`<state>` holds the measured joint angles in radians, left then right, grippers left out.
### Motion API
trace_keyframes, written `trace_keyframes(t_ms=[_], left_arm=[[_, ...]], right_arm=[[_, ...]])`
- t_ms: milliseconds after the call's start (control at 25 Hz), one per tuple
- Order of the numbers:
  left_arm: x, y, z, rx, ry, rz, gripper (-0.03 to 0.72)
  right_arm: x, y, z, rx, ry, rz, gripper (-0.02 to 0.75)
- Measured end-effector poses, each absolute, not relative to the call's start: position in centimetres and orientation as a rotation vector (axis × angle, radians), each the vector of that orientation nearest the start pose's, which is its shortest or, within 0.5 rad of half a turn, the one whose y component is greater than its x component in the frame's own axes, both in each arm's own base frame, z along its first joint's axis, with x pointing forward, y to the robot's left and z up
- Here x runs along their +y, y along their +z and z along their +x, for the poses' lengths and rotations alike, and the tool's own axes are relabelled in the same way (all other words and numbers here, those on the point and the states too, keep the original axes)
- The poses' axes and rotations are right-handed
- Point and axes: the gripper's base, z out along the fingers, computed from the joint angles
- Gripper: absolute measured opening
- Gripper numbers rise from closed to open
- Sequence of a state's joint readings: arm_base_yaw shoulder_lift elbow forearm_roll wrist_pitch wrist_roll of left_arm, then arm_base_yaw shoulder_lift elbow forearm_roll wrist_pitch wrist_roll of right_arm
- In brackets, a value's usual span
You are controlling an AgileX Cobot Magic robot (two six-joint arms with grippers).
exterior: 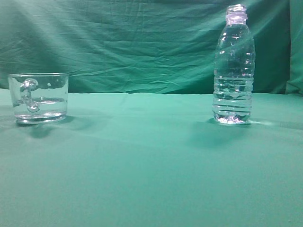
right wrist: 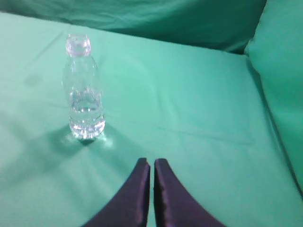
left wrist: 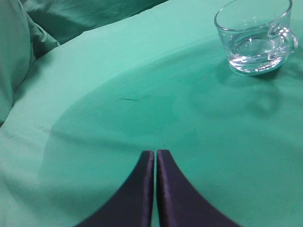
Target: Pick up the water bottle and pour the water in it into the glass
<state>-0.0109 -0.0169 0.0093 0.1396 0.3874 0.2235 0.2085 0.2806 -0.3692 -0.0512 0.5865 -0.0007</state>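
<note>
The water bottle stands upright and uncapped at the right of the green table, with water filling its lower part. It also shows in the right wrist view, ahead and left of my right gripper, which is shut and empty, well short of it. The glass, a clear mug with its handle toward the camera, stands at the left with a little water in it. It shows in the left wrist view, far ahead and right of my left gripper, which is shut and empty. Neither gripper shows in the exterior view.
A green cloth covers the table and hangs wrinkled as a backdrop. Folds of cloth rise at the left edge of the left wrist view and at the right edge of the right wrist view.
</note>
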Motion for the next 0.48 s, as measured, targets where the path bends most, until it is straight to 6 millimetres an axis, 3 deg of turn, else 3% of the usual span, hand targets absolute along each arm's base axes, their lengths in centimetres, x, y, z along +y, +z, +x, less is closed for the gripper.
trace_keyframes(t_ms=[160,480], left_arm=[[0.4,17.6,5.2,1.845,0.286,0.302,0.000],[0.4,17.6,5.2,1.845,0.286,0.302,0.000]], right_arm=[[0.8,23.3,6.0,1.959,0.056,-0.189,0.000],[0.3,18.6,4.9,1.904,0.020,-0.110,0.000]])
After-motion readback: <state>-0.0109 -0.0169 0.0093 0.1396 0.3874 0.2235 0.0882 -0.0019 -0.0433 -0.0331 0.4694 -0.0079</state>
